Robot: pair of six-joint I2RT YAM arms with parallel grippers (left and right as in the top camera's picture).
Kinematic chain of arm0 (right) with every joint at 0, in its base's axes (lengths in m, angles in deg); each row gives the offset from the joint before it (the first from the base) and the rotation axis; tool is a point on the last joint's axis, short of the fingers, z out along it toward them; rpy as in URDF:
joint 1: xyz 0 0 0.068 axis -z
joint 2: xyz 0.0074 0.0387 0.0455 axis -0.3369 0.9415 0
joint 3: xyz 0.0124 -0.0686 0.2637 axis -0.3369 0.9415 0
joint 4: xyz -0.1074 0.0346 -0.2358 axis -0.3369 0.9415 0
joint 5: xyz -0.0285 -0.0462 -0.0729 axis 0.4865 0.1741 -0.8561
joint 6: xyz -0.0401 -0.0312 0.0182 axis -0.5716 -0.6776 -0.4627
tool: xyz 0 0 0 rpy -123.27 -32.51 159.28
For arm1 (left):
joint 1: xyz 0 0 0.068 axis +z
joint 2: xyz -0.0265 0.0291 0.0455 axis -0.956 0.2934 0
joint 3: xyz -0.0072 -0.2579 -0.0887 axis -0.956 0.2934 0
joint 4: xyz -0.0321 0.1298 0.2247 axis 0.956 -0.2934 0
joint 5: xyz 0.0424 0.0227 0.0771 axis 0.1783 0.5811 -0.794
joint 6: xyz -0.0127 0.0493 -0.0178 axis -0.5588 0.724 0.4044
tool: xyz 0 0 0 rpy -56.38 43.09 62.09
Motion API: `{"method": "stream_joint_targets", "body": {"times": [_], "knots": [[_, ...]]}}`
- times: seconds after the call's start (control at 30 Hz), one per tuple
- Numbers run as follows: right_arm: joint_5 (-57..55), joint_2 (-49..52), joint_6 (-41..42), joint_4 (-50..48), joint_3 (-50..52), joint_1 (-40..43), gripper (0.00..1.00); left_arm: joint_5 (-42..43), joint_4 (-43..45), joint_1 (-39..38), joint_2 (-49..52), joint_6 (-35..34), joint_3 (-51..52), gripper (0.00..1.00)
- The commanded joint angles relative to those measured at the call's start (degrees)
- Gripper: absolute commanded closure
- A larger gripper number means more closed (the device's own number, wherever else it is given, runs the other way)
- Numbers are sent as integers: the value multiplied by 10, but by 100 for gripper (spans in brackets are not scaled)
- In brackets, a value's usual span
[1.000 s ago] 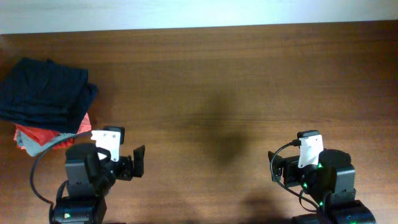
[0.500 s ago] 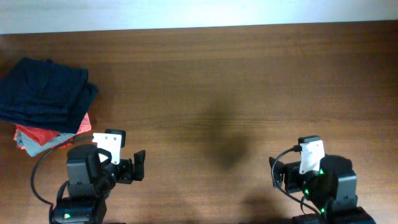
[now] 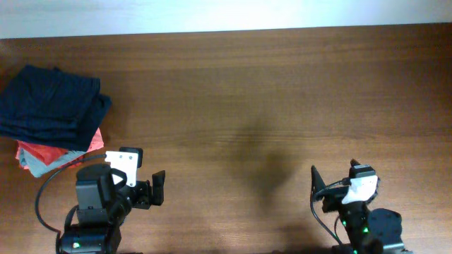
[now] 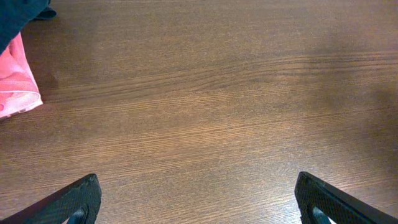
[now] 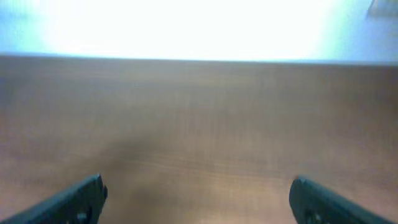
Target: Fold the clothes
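The dark navy garment (image 3: pixel 53 106) lies folded on top of a stack at the table's far left; a corner of it shows at the top left of the left wrist view (image 4: pixel 18 15). My left gripper (image 3: pixel 157 187) is open and empty near the front edge, to the right of and below the stack; its fingertips frame bare wood in the left wrist view (image 4: pixel 198 199). My right gripper (image 3: pixel 316 185) is open and empty at the front right, far from the garment; its wrist view (image 5: pixel 196 196) shows blurred bare wood and the bright pale wall beyond.
Under the navy garment lie a red-coral folded garment (image 3: pixel 49 152) and a light blue-grey one (image 3: pixel 32 166). The coral edge shows in the left wrist view (image 4: pixel 15 81). The wooden table (image 3: pixel 247 106) ends at a pale wall along the back.
My right arm has risen slightly and tilted its wrist up. My left arm has shifted slightly back. The clothes stack has not moved.
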Motion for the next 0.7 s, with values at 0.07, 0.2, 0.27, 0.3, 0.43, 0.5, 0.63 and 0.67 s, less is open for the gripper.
{"method": "stream_joint_targets", "body": {"times": [0.07,0.2,0.27,0.3,0.43,0.5,0.63,0.67], "knots": [[-16,-7,-21,-148,85,5,1,5,1,0,-3,-4,3,1],[-16,-7,-50,-291,151,5,1,4,1,0,-3,-4,3,1],[-16,-7,-58,-278,149,5,2,5,1,0,-3,-4,3,1],[-15,-7,-57,-269,149,5,2,5,1,0,-3,-4,3,1],[-7,-7,-58,-212,149,5,2,4,1,0,-3,-4,3,1],[-9,-3,-58,-213,149,5,1,4,1,0,-3,-4,3,1],[-9,-3,-58,-212,149,5,1,5,1,0,-3,-4,3,1],[-9,-3,-58,-212,149,5,1,5,1,0,-3,-4,3,1]]}}
